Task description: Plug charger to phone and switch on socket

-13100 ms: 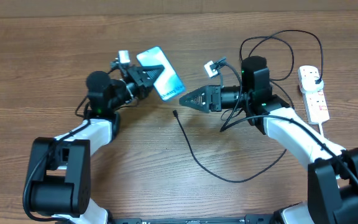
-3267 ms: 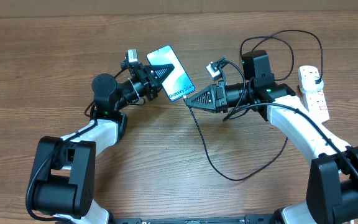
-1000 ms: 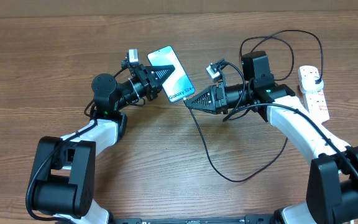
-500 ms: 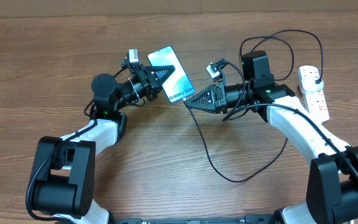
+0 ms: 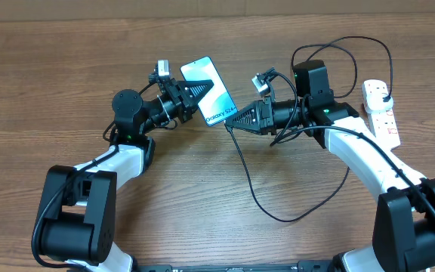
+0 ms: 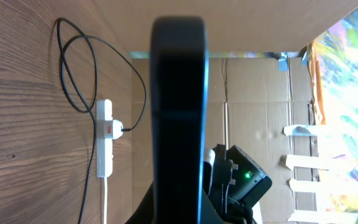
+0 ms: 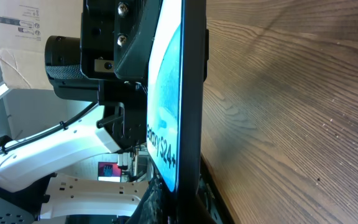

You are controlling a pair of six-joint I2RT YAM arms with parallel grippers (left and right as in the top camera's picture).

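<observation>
Wide wooden table underneath it all. The socket lay flat, well off to the right of the phone, with a white plug seated in its far end. And there was the phone itself, screen lit and angled, its "Galaxy" end pointing toward the near side and slightly right. The left gripper had its jaws clamped on the phone's left side, and that was a firm hold. The right gripper sat right at the phone's lower short edge, jaws pinched together on the charger. Its thin black cable dropped away below the phone and swept across the wood in a big open curve. The metal tip was hidden between the fingers, so whether it had entered the phone could not be told.
</observation>
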